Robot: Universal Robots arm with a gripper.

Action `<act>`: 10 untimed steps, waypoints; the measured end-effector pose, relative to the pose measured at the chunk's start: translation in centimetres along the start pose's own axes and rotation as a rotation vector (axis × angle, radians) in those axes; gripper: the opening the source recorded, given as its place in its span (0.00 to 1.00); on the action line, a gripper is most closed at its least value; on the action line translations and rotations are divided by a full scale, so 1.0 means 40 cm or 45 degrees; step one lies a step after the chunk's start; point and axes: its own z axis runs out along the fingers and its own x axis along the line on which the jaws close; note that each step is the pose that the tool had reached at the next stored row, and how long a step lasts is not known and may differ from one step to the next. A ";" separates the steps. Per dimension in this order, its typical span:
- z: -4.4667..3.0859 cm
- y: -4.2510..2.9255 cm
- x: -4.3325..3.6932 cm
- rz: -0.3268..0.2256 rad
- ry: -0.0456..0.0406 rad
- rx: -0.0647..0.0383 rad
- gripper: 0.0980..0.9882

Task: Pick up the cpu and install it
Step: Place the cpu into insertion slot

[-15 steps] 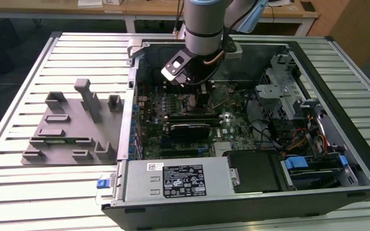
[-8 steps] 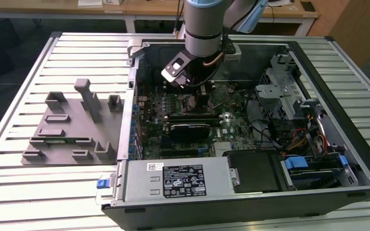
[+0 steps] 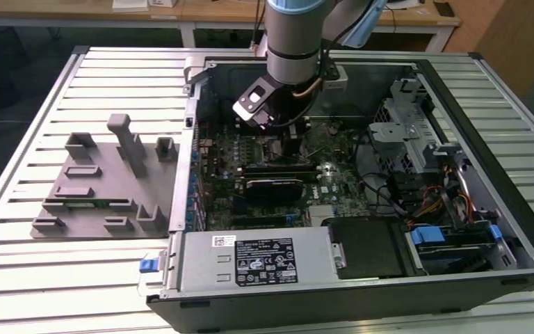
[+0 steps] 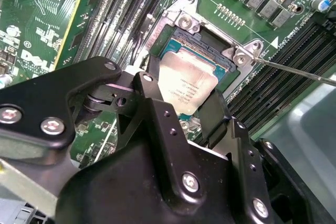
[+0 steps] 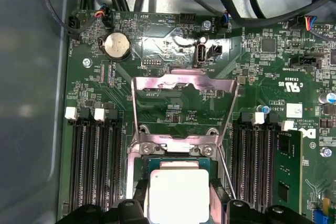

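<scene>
The cpu (image 4: 187,83), a small square chip with a silver-grey top, lies level in the motherboard's open socket (image 4: 209,39). My gripper (image 4: 184,104) reaches down over it, and its black fingers (image 4: 151,88) hug two opposite edges of the chip. In the first wrist view the cpu (image 5: 178,192) sits between the same fingers (image 5: 139,199), with the gripper (image 5: 178,205) right above it. The socket's metal load plate (image 5: 181,85) stands flipped open beyond the chip. In the exterior view the gripper (image 3: 282,138) hangs deep inside the open computer case (image 3: 452,146).
A thin metal socket lever (image 4: 296,70) sticks out beside the socket. Memory slots (image 5: 100,166) flank it on both sides, one holding a green module (image 5: 286,174). A grey plastic fixture (image 3: 100,188) lies on the slatted table at the exterior view's left. Cables and drive bays (image 3: 425,209) crowd the case's right.
</scene>
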 end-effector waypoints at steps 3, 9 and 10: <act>0.002 0.000 0.000 0.000 0.000 0.000 0.50; 0.006 -0.004 0.003 0.004 0.000 0.000 0.50; 0.006 -0.004 0.004 0.005 0.000 0.000 0.50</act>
